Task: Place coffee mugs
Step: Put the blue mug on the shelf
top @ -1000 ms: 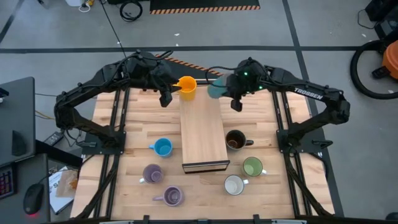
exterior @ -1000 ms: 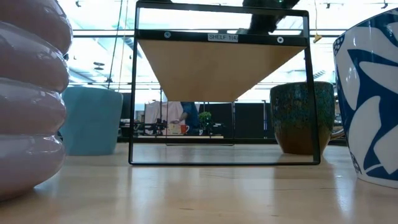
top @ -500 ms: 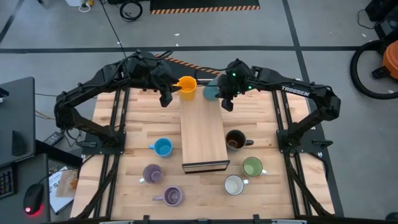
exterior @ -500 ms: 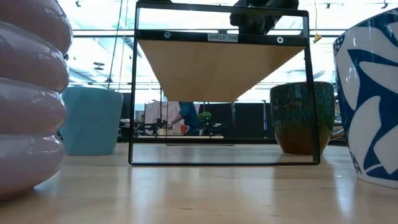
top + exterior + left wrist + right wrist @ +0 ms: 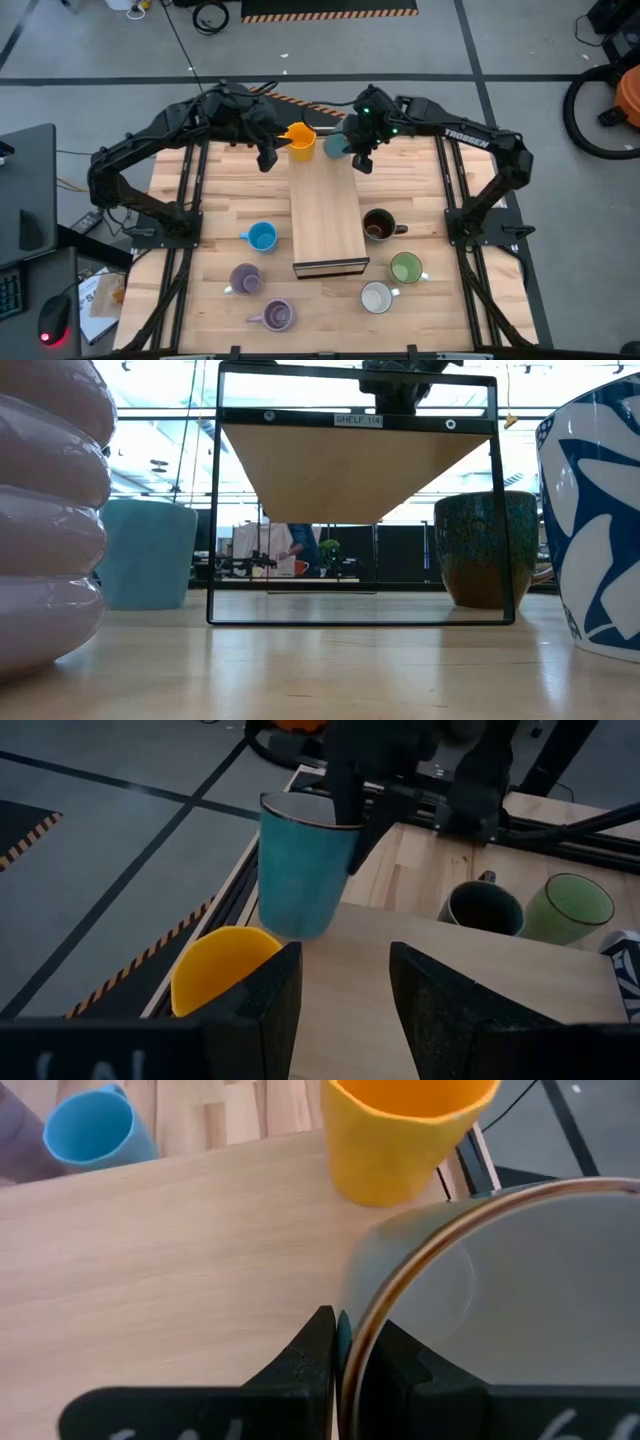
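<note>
R gripper [image 5: 352,152]: fingers pinched narrow on the rim of a teal mug [image 5: 337,147], wall clamped between them (R wrist view: rim [image 5: 400,1290] runs straight into the finger gap). Mug hangs at the far end of the wooden board [image 5: 326,215], approx 12 o'clock from board centre; contact with board cannot be confirmed. L wrist view shows same teal mug [image 5: 296,860] upright, base at the board's far edge.

L gripper [image 5: 268,152]: fingers [image 5: 265,1000] part open, nothing between them. Sits at 9 o'clock of orange mug [image 5: 300,139], near but apart. Orange mug stands at the board's far L corner, just beside teal mug, at its 9 o'clock.

Remaining mugs on table [image 5: 220,190]:
- light blue mug [image 5: 261,237]: 9 o'clock of board, near.
- two lavender mugs [image 5: 246,278] [image 5: 277,315]: 7 o'clock of board.
- dark brown mug [image 5: 378,226]: 3 o'clock, just beside board.
- green mug [image 5: 405,268]: 4 o'clock.
- white mug [image 5: 376,297]: 5 o'clock, near green.

Low view: board sits on a black frame [image 5: 213,510]; R arm's dark gripper above its top bar.
</note>
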